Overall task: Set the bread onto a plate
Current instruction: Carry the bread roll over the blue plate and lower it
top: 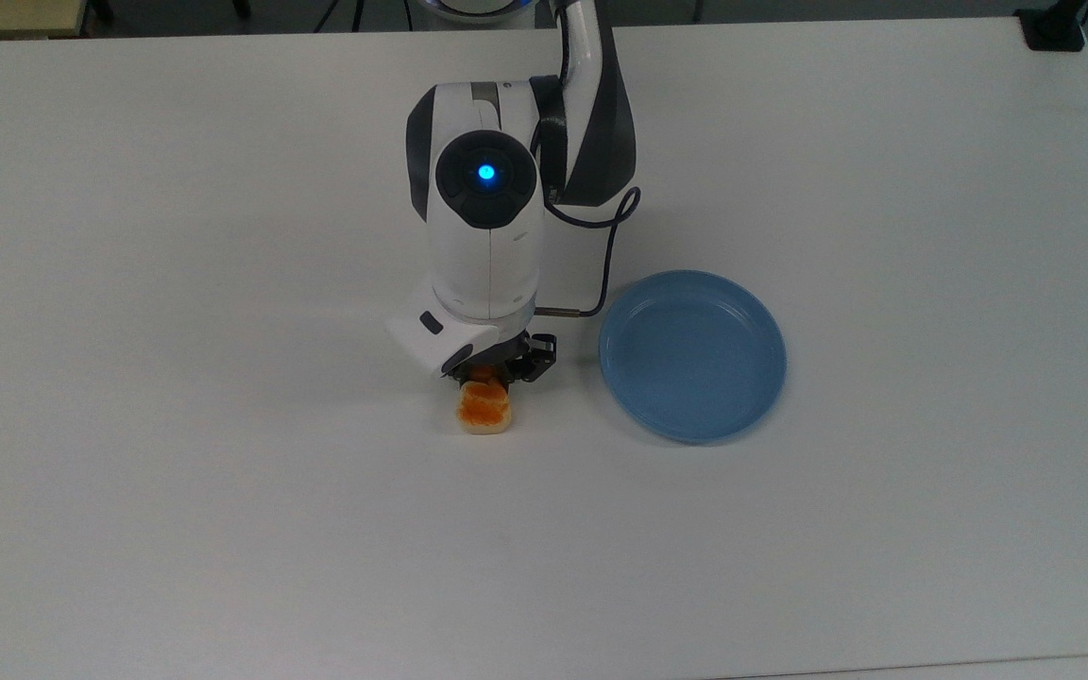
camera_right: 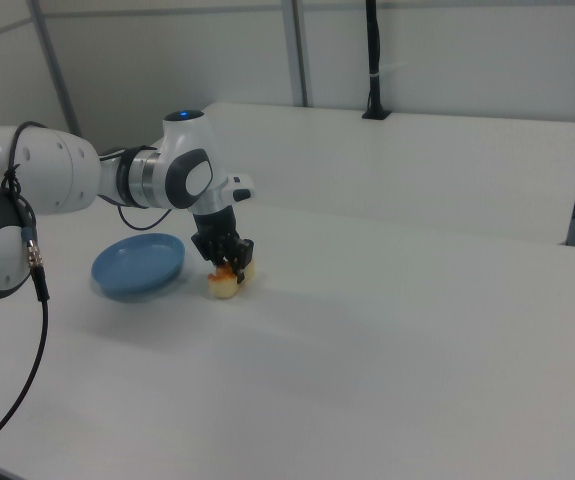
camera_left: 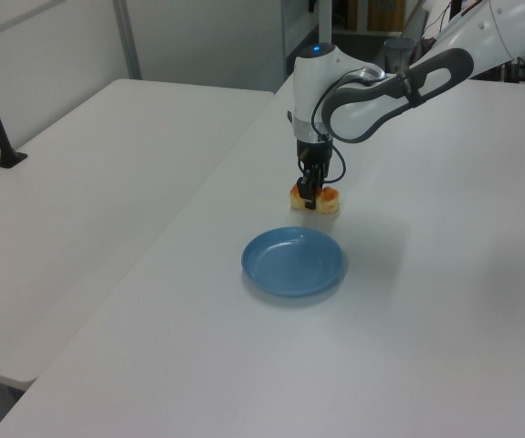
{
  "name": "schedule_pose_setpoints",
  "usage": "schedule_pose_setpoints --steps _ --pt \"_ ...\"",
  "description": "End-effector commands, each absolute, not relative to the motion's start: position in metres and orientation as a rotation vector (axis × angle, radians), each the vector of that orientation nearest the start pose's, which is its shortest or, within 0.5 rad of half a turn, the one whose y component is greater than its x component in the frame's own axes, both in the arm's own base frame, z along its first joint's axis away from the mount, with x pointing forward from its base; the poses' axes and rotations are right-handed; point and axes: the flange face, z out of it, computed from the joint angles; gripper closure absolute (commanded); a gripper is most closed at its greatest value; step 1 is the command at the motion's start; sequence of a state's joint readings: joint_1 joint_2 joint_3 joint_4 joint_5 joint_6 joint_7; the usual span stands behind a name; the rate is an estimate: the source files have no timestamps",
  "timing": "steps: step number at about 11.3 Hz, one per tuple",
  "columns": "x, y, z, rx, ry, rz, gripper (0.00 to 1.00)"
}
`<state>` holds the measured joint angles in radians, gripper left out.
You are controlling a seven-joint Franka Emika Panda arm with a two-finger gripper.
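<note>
On the worktop: a white worktop carries a toy loaf and a plate, with one robot arm reaching down over the loaf.
Bread: the bread lies flat on the worktop, to the top view's left of the plate and apart from it.
Bread's long axis: it runs up and down the top view; the end toward the top view's lower edge shows, and the other end is hidden under the claw.
Plate: the plate is round, light blue and sits upright on the worktop.
Claw: the claw points straight down at the loaf, its dark fingers on either side of it.
Claw's grip: it is closing on the loaf.
</note>
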<state>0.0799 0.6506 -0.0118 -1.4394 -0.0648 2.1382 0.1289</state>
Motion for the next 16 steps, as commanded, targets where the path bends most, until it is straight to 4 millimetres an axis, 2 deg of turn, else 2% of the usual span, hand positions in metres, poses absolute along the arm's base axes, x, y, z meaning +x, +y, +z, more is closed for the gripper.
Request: schedule_pose_setpoints --steps 1,2,3,5,6,9,10,12,13,14,15,16 --pt "0.724 0.057 0.33 -3.184 0.064 -0.131 0.6" --pt "0.722 0.073 0.351 -3.173 0.037 -0.167 0.59" --pt "0.716 0.101 0.366 -3.166 -0.02 -0.184 0.58" --pt "0.707 0.133 0.371 -3.175 0.011 -0.134 0.58" --pt "0.704 0.157 0.371 -3.174 0.009 -0.141 0.58" --pt "0.692 0.217 0.362 -3.165 0.015 -0.15 0.58" --pt "0.694 0.234 0.355 -3.162 0.026 -0.156 0.58" --pt "0.694 0.257 0.334 -3.155 0.054 -0.182 0.57" --pt "0.696 0.26 0.323 -3.151 0.079 -0.195 0.56" --pt "0.696 0.26 0.321 -3.152 0.081 -0.193 0.53" --pt "0.695 0.26 0.321 -3.151 0.083 -0.19 0.42" --pt "0.695 0.26 0.323 -3.152 0.077 -0.193 0.11"
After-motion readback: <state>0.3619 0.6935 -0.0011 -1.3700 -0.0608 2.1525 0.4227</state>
